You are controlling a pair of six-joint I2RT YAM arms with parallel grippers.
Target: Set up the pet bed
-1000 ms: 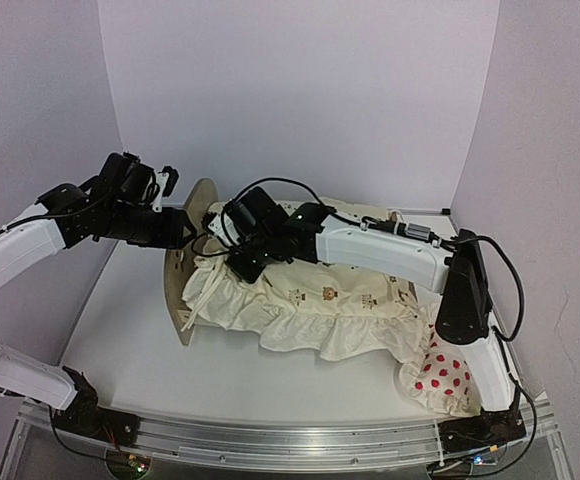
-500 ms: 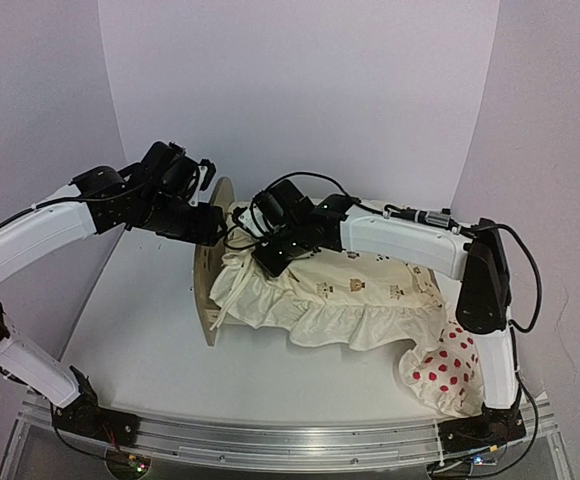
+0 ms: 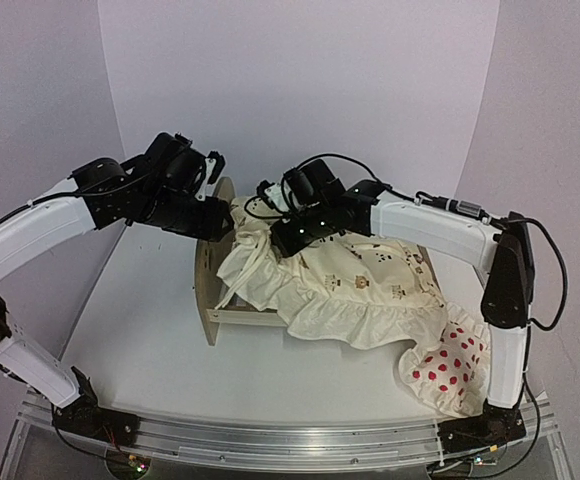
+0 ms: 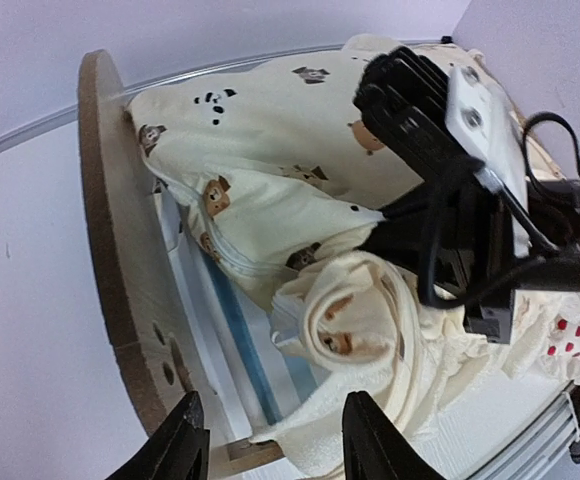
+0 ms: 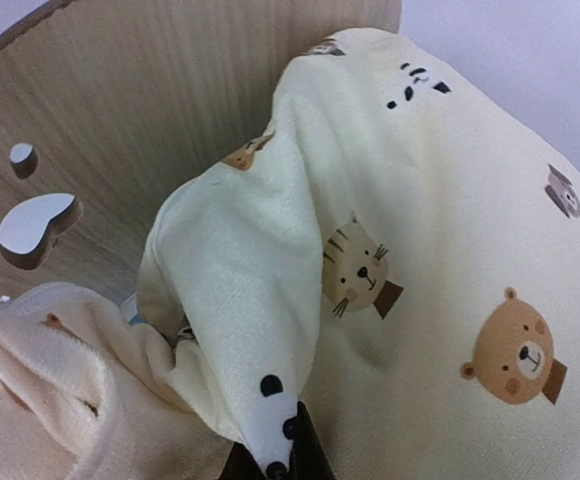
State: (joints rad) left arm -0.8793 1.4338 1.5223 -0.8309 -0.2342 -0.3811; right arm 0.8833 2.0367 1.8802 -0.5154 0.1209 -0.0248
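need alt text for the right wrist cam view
A fold of the cream animal-print cushion fills most of the frame, pinched at the bottom edge by the right tool, which is shut on it. Behind it, at upper left, stands the pet bed's plywood end board with a paw-print cutout.

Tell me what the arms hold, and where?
The right end effector pinches an edge fold of the cream animal-print cushion; the left end effector holds nothing.
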